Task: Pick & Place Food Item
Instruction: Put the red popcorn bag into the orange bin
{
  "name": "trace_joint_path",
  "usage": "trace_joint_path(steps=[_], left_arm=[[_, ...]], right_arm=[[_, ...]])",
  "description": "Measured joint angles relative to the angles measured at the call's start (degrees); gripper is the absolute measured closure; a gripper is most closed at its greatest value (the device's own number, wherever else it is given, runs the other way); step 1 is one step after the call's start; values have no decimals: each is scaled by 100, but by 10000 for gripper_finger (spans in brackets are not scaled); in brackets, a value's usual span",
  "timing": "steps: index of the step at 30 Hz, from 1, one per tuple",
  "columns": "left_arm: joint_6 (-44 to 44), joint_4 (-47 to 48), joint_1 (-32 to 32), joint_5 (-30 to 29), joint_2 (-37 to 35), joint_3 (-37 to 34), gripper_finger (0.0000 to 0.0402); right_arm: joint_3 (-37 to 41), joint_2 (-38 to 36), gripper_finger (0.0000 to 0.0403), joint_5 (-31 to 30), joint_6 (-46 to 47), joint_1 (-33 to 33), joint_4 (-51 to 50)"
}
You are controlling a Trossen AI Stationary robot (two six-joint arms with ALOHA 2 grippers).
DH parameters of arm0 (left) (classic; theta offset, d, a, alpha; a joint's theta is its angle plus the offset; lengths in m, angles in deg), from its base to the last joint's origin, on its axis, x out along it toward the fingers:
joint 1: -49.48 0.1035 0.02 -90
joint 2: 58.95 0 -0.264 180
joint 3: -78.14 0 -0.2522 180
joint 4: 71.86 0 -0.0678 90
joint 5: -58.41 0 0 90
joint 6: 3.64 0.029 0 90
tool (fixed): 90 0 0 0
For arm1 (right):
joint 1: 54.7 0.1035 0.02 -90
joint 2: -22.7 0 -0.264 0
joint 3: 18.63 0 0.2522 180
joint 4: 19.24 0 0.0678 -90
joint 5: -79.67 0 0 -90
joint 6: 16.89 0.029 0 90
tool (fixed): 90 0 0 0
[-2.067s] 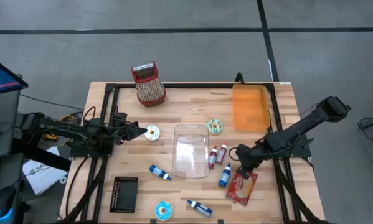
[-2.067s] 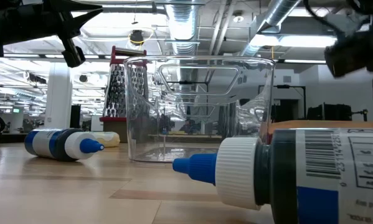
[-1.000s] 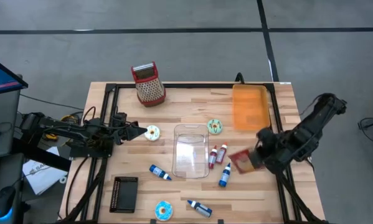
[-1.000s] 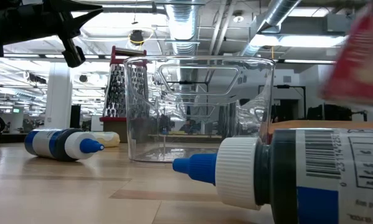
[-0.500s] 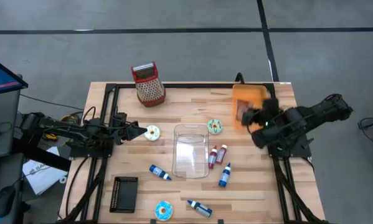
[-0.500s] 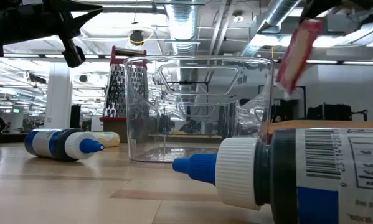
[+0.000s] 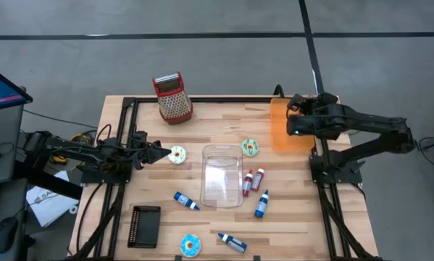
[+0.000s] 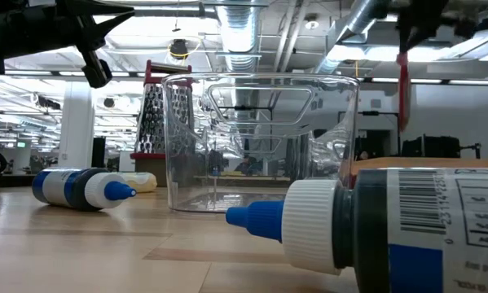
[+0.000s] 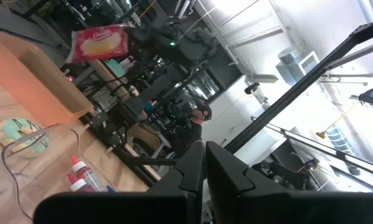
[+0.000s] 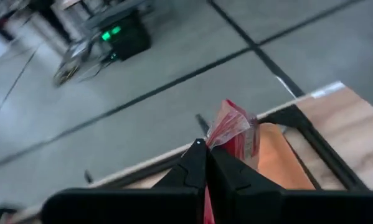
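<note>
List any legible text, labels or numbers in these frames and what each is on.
No text reads clearly enough to quote.
White label on the blue-capped squeeze bottle nearest the low camera: barcode with digits and small print, too blurred to read.
Red-and-yellow snack packet held by the right gripper above the orange tray: printed brand patch, too small to read.
Red-handled metal box grater, clear plastic container: no visible text.

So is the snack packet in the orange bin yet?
Not yet: the right gripper holds the snack packet in the air over the orange bin.
</note>
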Motion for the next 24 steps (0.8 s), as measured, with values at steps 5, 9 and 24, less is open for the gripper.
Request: trace_joint_path(steps=[5, 9, 24], left_arm=[[0, -2, 0, 3, 2, 0, 387], [-2, -47, 0, 38, 1, 0, 387], [-220, -116, 0, 341, 0, 0, 387]], right_arm=[[949, -109, 403, 185, 442, -411, 1158], [1784, -210, 403, 228, 485, -731, 2616], [3318, -235, 403, 190, -52, -1894, 5950]])
